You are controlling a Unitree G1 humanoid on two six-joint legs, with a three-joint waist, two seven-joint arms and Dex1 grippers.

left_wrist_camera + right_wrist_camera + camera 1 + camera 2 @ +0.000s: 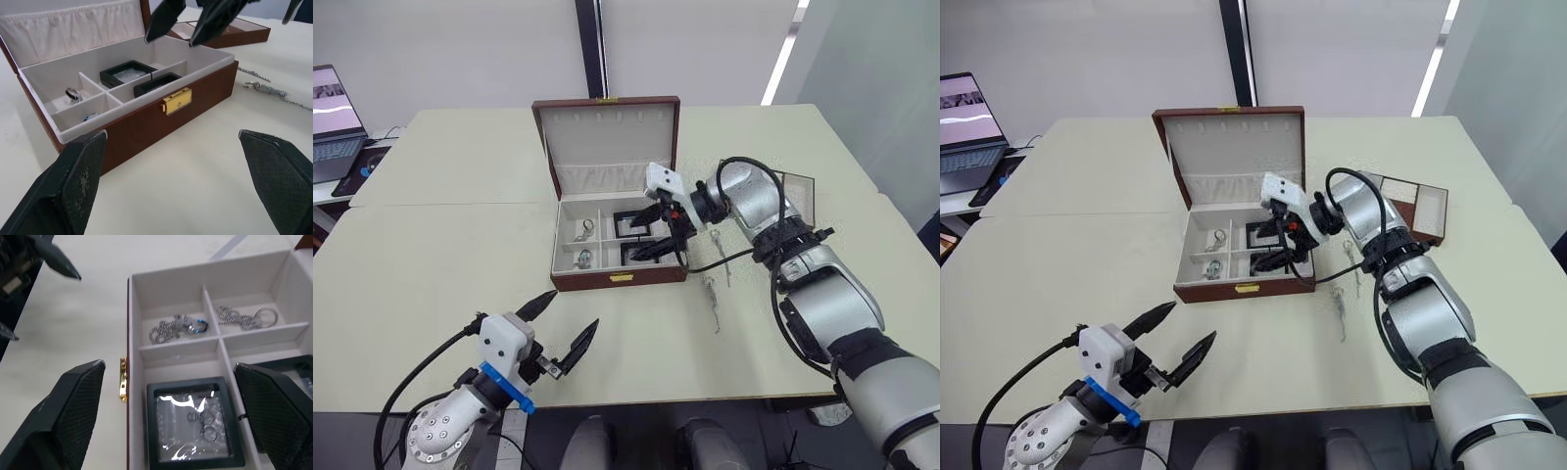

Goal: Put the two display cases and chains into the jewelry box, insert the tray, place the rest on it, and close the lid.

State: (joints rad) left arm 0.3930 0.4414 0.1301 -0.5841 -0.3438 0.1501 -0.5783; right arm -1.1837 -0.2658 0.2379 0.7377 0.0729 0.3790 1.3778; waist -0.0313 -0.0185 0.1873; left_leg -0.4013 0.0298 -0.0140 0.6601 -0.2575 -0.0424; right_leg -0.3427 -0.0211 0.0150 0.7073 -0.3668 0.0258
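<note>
Writing: I can read no words or labels on any of these things.
My right gripper: spread wide and holding nothing. It hangs over the right side of the box, above the two cases.
My left gripper: also spread wide and holding nothing. It hangs over the front of the desk, near the box but not touching it.
Box: the brown wooden jewelry box with a gold clasp sits on the pale desk. Its lid stands up.
Cases: two black square display cases with clear tops lie inside the box, on its right side.
Small things: shiny silver chains and rings lie in the two little spaces on the left side.
Chains outside: thin silver chains lie on the desk, just right of the box.
Tray: a brown flat tray rests on the desk, behind my right arm.
</note>
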